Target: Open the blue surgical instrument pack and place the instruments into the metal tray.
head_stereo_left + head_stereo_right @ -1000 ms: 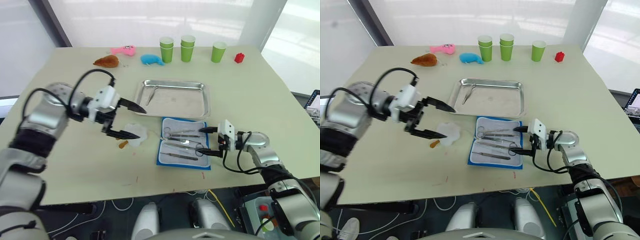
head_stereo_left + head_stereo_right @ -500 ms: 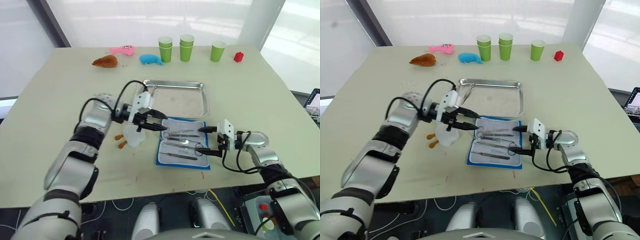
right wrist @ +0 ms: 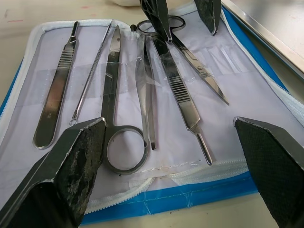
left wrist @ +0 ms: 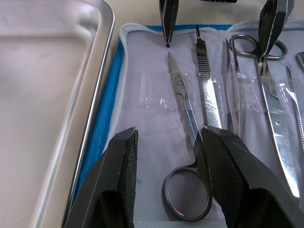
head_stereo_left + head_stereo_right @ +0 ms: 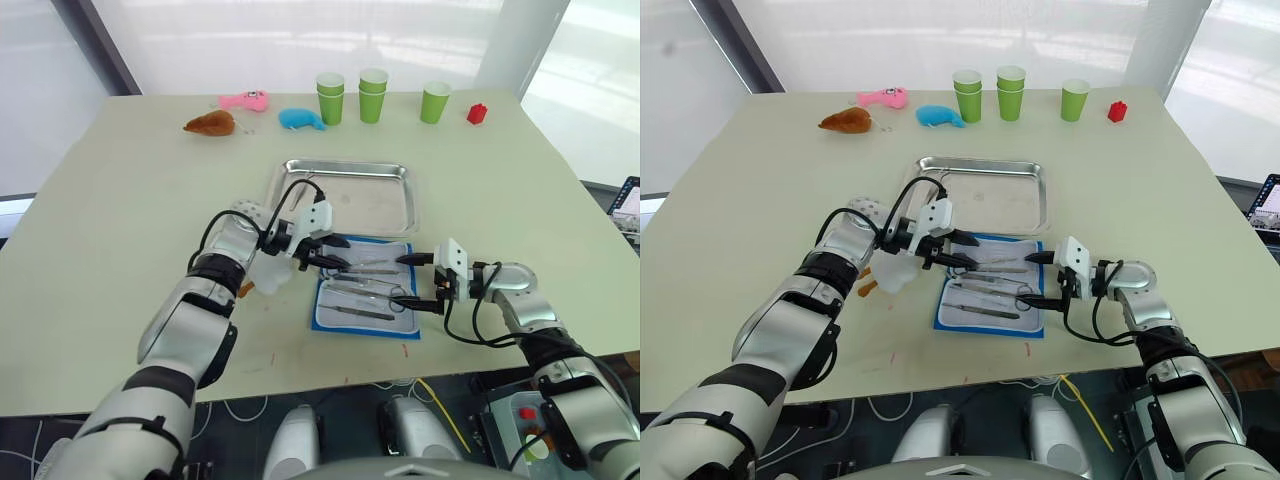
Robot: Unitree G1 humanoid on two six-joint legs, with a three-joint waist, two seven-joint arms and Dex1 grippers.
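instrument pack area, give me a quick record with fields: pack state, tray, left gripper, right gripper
pack state: blue surgical instrument pack lies open on the table, instruments in its clear pockets
tray: metal tray just beyond the pack, one instrument in its far left corner
left gripper: left gripper open, fingers straddling a pair of scissors
right gripper: right gripper open at the pack's right edge

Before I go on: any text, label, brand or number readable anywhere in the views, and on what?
None can be read.
Open blue pack: only its pale lining faces up, no lettering there.
Scissors and the other tools: no legible stamp.
Metal tray: plain.
Green cups: no print seen.
Device at the edge of the picture: too small to read.
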